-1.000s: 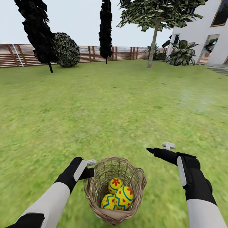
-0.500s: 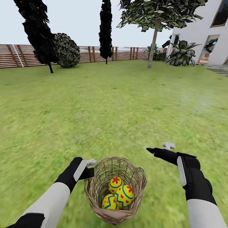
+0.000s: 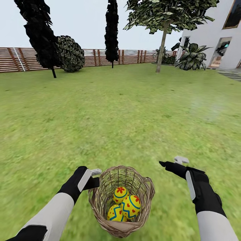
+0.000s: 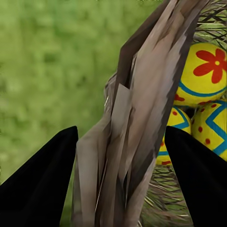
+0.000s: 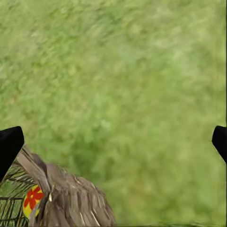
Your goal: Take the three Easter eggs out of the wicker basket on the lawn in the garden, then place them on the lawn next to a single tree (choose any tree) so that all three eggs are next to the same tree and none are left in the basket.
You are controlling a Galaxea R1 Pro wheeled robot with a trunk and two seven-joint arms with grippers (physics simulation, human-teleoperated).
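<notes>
The lawn [image 3: 127,110] is seen filling most of the head view, with the wooden fence [image 3: 20,58] running across the upper left of the frame and the white house [image 3: 214,36] at the upper right. A tree [image 3: 162,43] with a pale trunk and leafy crown is placed at the upper centre-right, far across the grass. Two narrow near-black trees [image 3: 40,33] are set before the fence at the upper left and upper centre, with a round bush [image 3: 70,53] between them.

The wicker basket [image 3: 100,204] is found at the bottom centre of the head view, and the three eggs [image 3: 125,206] are held inside it, touching one another.

The left end effector [image 3: 94,177] is closed on the basket's braided rim at its left side; in the left wrist view the rim [image 4: 137,132] is seen clamped between the two dark fingers [image 4: 42,184], with the eggs just beyond.

The right end effector [image 3: 172,163] is held over the grass at the lower right, apart from the basket, with its fingers spread wide and nothing gripped between them.
</notes>
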